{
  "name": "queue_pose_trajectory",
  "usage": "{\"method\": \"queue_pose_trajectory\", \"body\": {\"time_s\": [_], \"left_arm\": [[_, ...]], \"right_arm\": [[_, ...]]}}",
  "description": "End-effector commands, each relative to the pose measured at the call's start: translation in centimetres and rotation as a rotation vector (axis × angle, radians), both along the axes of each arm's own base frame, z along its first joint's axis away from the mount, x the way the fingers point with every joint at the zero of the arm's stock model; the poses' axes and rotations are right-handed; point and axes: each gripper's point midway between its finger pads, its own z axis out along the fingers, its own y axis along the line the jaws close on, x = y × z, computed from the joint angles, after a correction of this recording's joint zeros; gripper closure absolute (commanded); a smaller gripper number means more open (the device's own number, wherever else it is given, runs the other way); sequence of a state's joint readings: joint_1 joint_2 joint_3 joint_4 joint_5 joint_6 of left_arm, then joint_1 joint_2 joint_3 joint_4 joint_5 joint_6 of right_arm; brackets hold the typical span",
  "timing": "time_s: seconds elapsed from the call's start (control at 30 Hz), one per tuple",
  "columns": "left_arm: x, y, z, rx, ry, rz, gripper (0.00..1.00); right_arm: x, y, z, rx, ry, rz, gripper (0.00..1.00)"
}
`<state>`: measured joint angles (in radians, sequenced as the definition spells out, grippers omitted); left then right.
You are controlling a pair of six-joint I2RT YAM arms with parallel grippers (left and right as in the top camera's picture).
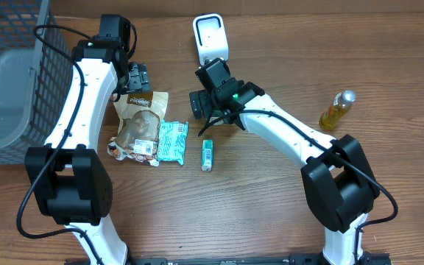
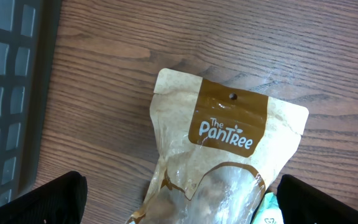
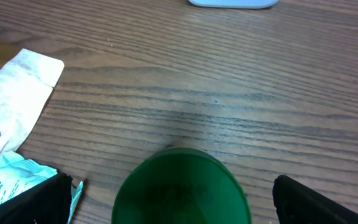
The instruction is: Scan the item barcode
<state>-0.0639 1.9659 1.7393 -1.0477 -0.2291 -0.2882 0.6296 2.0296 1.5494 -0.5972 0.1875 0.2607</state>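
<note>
- A dark grey mesh basket [image 1: 22, 29], with a pale grey tub [image 1: 6, 85] inside it, is being seen at the left edge of the brown wooden table [image 1: 271, 213], towards its far left corner.
- The left gripper [image 1: 138, 76] is being held just right of the basket, over the far end of the pouch. Its black fingers [image 2: 42, 199] are being shown spread wide at the bottom corners of the left wrist view, with nothing pinched between them.
- A brown and tan paper pouch printed "The PanTree" [image 1: 142, 121] is being seen lying flat on the table, left of the middle, its printed end turned to the far edge.
- A teal crinkled wrapper packet [image 1: 173, 140] is being seen lying against the pouch's right side, touching it.
- A small green and white tube [image 1: 207, 154] is being seen lying just beside the packet, apart from it, near the middle of the table.
- The right gripper [image 1: 199, 103] is being held between the tube and the scanner. Its fingers [image 3: 328, 199] are being shown spread wide, with nothing pinched. A blurred round green shape [image 3: 182, 186] is being shown low between them in the right wrist view; what it is cannot be told.
- A white barcode scanner [image 1: 212, 38] is being seen near the middle of the far edge.
- A yellow bottle with a silver cap [image 1: 338, 109] is being seen towards the right edge, well apart from the other things.
</note>
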Motion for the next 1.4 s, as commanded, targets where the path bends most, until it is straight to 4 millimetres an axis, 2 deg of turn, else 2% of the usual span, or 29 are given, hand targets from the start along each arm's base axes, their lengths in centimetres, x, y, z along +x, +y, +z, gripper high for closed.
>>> {"method": "queue_pose_trajectory", "body": {"time_s": [0.0, 0.23, 0.37, 0.8, 0.87, 1.07, 1.13, 1.2, 1.37], "left_arm": [[0.3, 0.0, 0.6, 0.012, -0.019, 0.0, 0.0], [0.3, 0.0, 0.6, 0.012, -0.018, 0.0, 0.0], [0.3, 0.0, 0.6, 0.012, -0.018, 0.0, 0.0], [0.3, 0.0, 0.6, 0.012, -0.018, 0.0, 0.0], [0.3, 0.0, 0.6, 0.012, -0.019, 0.0, 0.0], [0.3, 0.0, 0.6, 0.012, -0.018, 0.0, 0.0], [0.3, 0.0, 0.6, 0.012, -0.018, 0.0, 0.0], [0.3, 0.0, 0.6, 0.012, -0.018, 0.0, 0.0], [0.3, 0.0, 0.6, 0.012, -0.018, 0.0, 0.0]], "right_arm": [[-0.1, -0.4, -2.3, -0.032, 0.032, -0.003, 0.05], [-0.5, -0.7, -3.1, -0.052, 0.061, -0.004, 0.41], [-1.4, -1.4, -3.4, -0.08, 0.102, -0.007, 0.47], [-7.6, -5.7, -5.4, -0.257, 0.367, -0.033, 0.45], [-8.2, -6.1, -5.5, -0.274, 0.389, -0.033, 0.41], [-8.6, -6.4, -5.5, -0.286, 0.405, -0.033, 0.39], [-8.5, -6.4, -5.5, -0.283, 0.402, -0.033, 0.34], [-8.4, -6.3, -5.5, -0.281, 0.399, -0.033, 0.16], [-8.3, -6.2, -5.5, -0.278, 0.395, -0.033, 0.07]]}}
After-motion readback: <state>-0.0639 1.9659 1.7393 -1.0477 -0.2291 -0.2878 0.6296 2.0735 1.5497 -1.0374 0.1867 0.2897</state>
